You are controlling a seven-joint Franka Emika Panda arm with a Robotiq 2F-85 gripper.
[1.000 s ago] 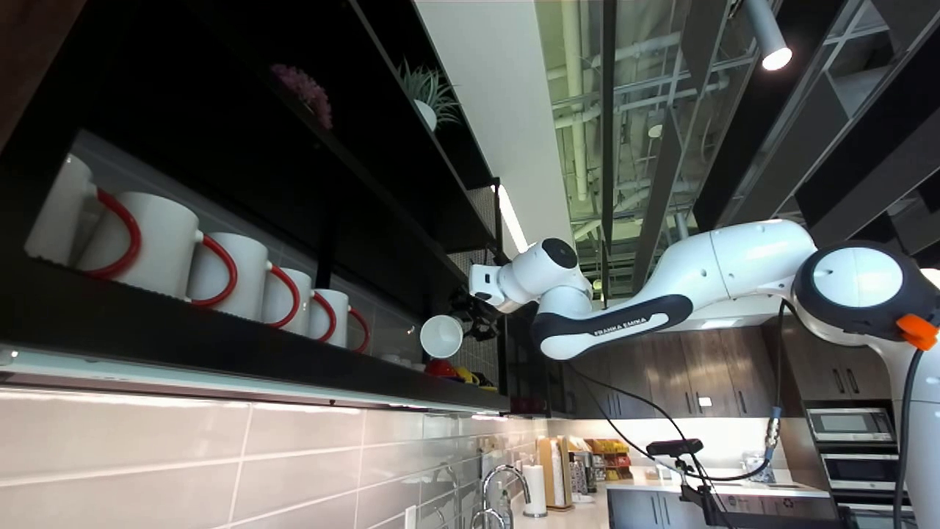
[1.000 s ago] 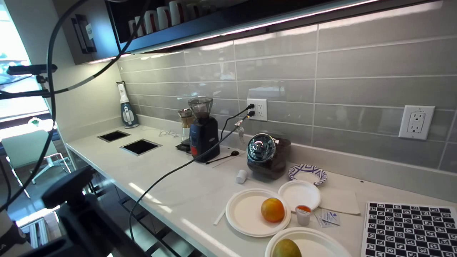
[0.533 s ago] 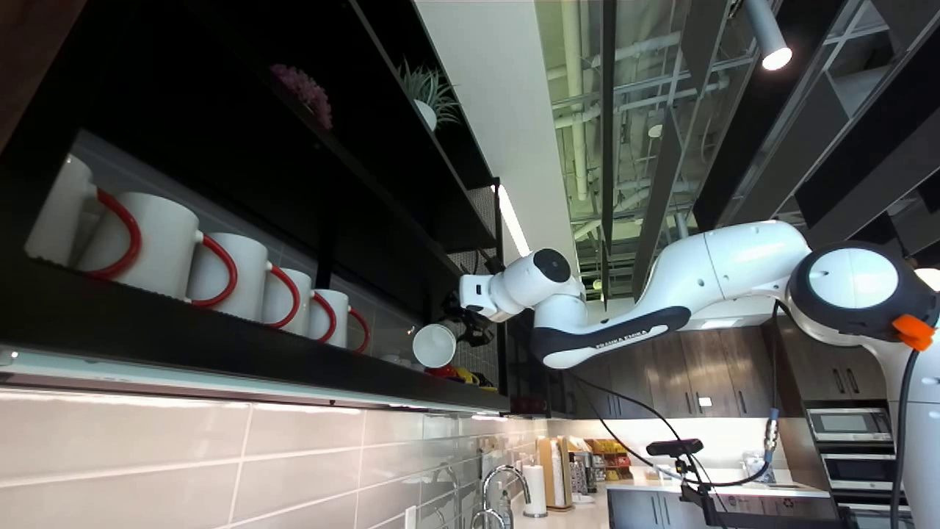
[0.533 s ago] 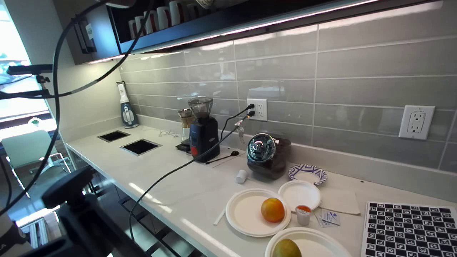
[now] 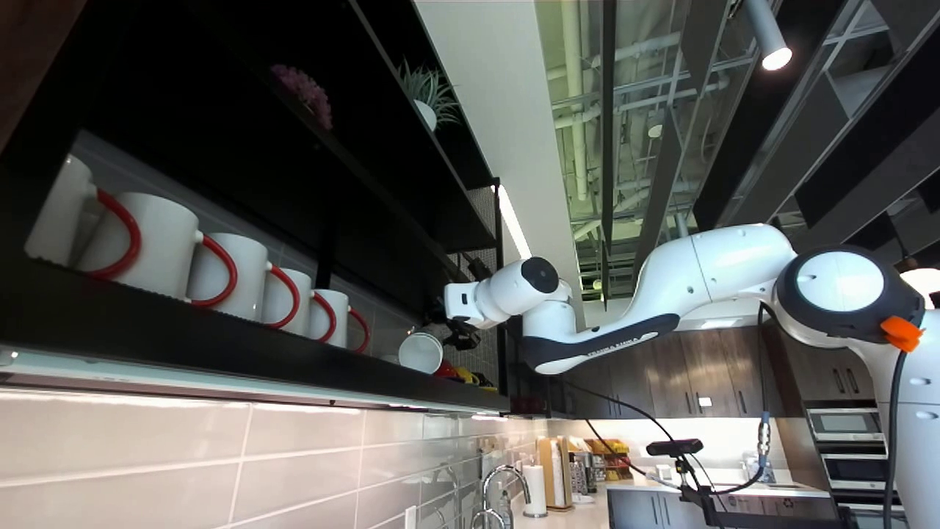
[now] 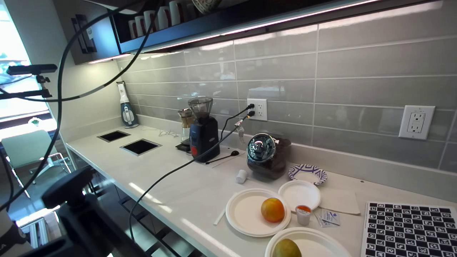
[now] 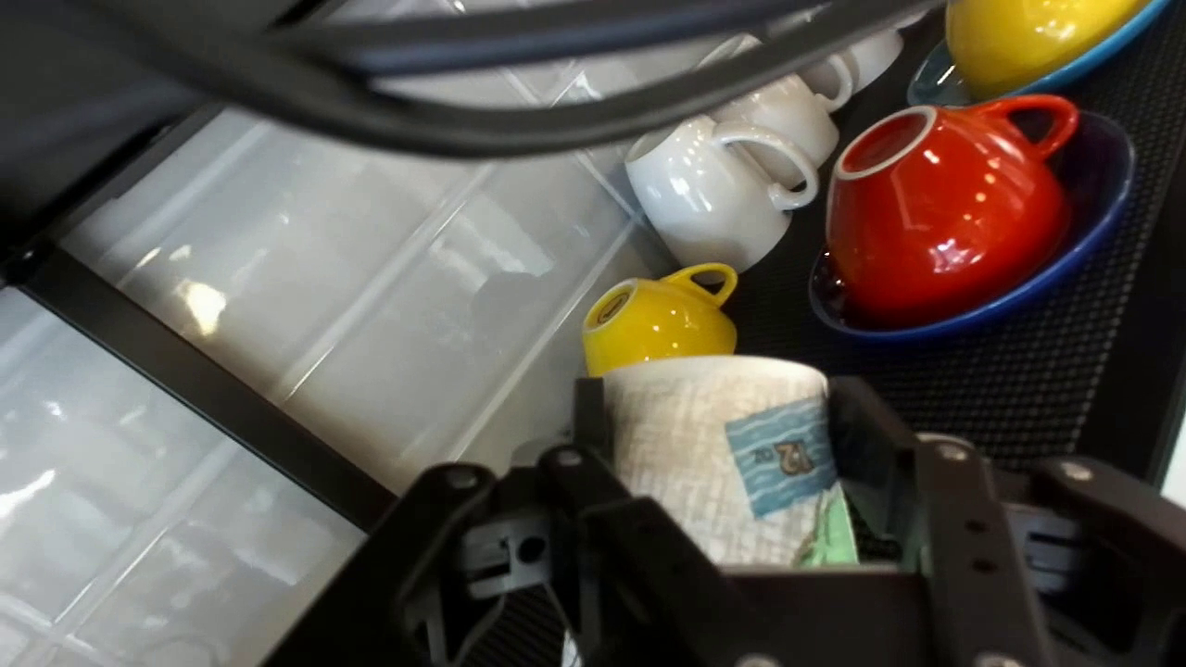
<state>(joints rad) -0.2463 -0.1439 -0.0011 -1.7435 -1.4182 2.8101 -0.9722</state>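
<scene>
The jaws grip a white, round paper cup over the black mesh surface, contact unclear to me. Near it sits an upturned, round red ceramic cup; behind, pale rectangular glossy tiles; across the room, tall brown wood-grain cabinets.

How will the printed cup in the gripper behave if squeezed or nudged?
The cup is probably light: in an exterior view its open mouth shows only plain white inside. Its papery-looking wall, pinched by the gripper, may dent under a harder squeeze. Being round-sided, it would likely roll if laid down and nudged.
</scene>
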